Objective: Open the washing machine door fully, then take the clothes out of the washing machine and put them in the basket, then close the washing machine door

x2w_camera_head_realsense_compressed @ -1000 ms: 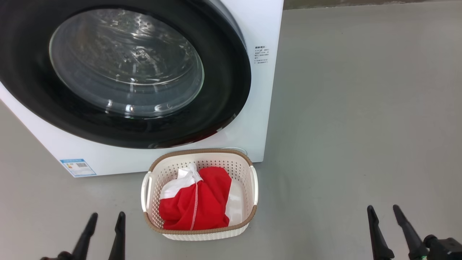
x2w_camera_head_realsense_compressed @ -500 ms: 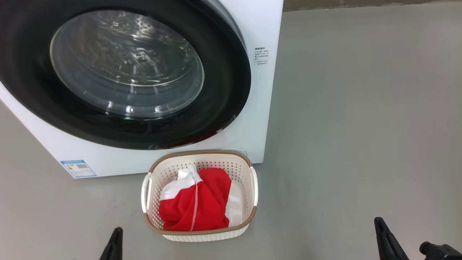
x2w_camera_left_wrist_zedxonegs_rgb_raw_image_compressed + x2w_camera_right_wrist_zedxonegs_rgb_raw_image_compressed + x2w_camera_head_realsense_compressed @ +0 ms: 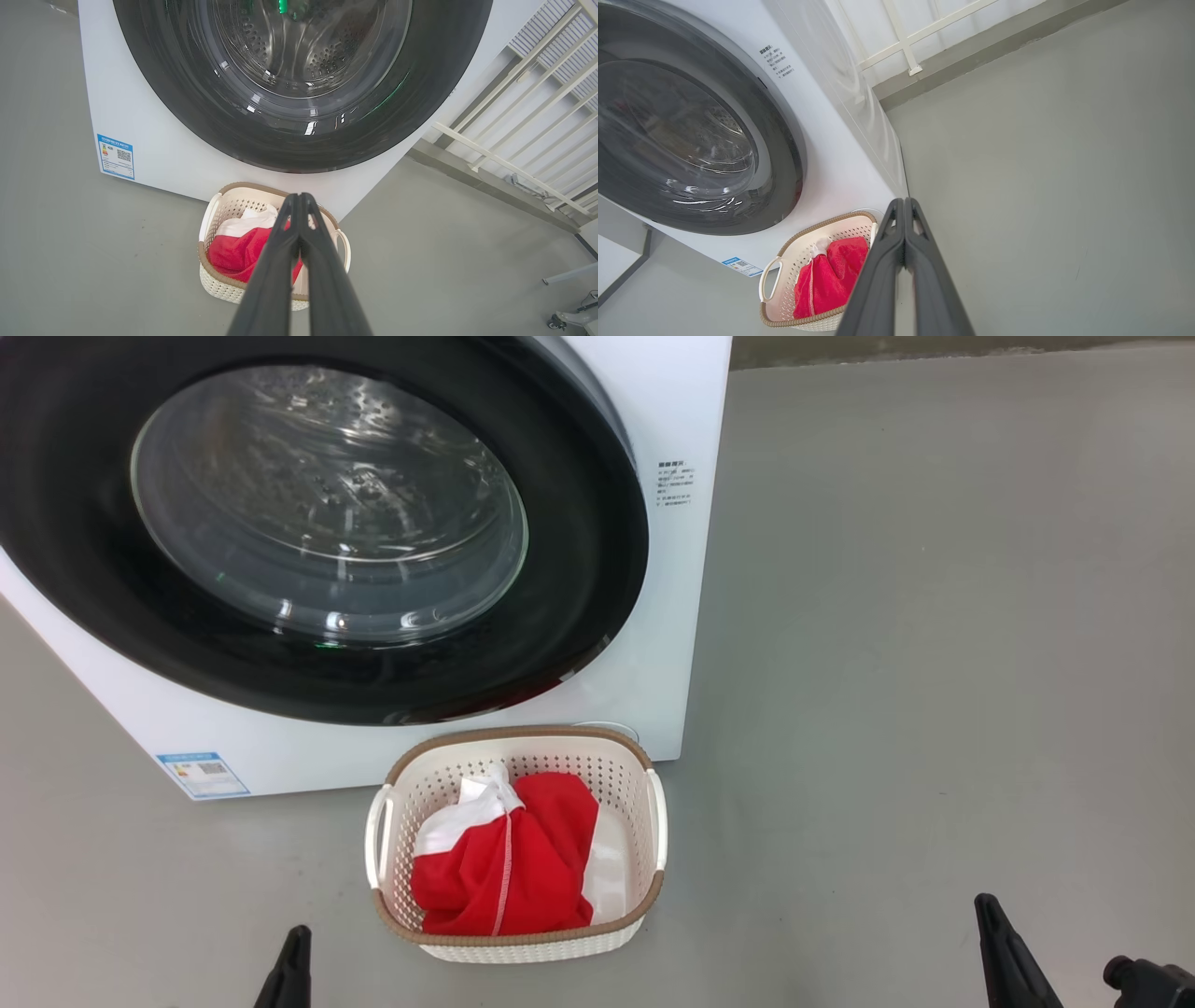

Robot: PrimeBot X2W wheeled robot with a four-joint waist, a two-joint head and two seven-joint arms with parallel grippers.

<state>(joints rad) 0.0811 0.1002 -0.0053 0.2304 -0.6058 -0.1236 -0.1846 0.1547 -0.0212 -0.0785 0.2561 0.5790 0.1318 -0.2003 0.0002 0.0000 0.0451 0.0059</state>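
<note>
The left gripper [image 3: 299, 199] is pressed shut and holds nothing, its two long dark fingers meeting along their tips. In its wrist view they point forward and down at the basket [image 3: 519, 732], overlapping its right half from above without touching it. In the head view only one dark fingertip of this gripper rises from the bottom edge at the lower left, just left of the basket and clear of it. The right gripper [image 3: 904, 201] is likewise closed on nothing, finger against finger. Its tip shows at the lower right of the head view, well apart from the basket, over the bare grey floor [image 3: 934, 663]. In its wrist view the fingers aim toward the lower right front corner of the washing machine [image 3: 686, 401], with the basket to the left of the tips. The basket stands on the floor just in front of that corner, below the machine's front panel. The clothes [image 3: 523, 873] lie bunched inside it, red with a white panel and a thin white stripe. The washing machine door [image 3: 583, 569] lies flush against the front, and the perforated steel drum [image 3: 299, 51] shows through its glass. A blue label sticker [image 3: 203, 773] sits at the machine's lower left.
</note>
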